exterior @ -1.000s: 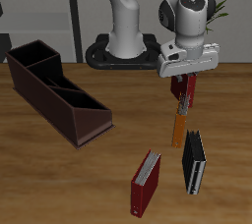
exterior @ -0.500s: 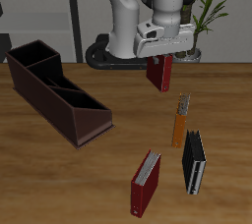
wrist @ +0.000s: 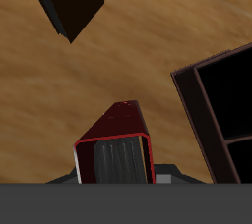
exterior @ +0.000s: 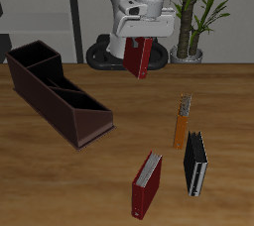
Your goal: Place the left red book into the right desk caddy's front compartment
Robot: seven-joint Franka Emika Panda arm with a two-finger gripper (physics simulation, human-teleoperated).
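Maroon walls of the caddy [exterior: 58, 95] stretch across the table [exterior: 119, 151] well apart from me, its tall end farther back and its low sloped end toward the front edge. My gripper [exterior: 140, 42] is pinching the red book [exterior: 138, 58] by its upper end, and the book hangs in the air, tilted, high over the back part of the table, with nothing touching it from below. It is between the caddy and the spot where the other books lie, still clear of every compartment. In my wrist view the red book [wrist: 116, 151] fills the space between my fingers, its grey page edge facing the camera, and part of the caddy [wrist: 219, 110] shows with dark open sections split by a divider. On the table nearer the front edge lie an orange book [exterior: 182, 122], a black book [exterior: 195, 165] just beside it, and another red book [exterior: 147, 183] with a wide pale page block.
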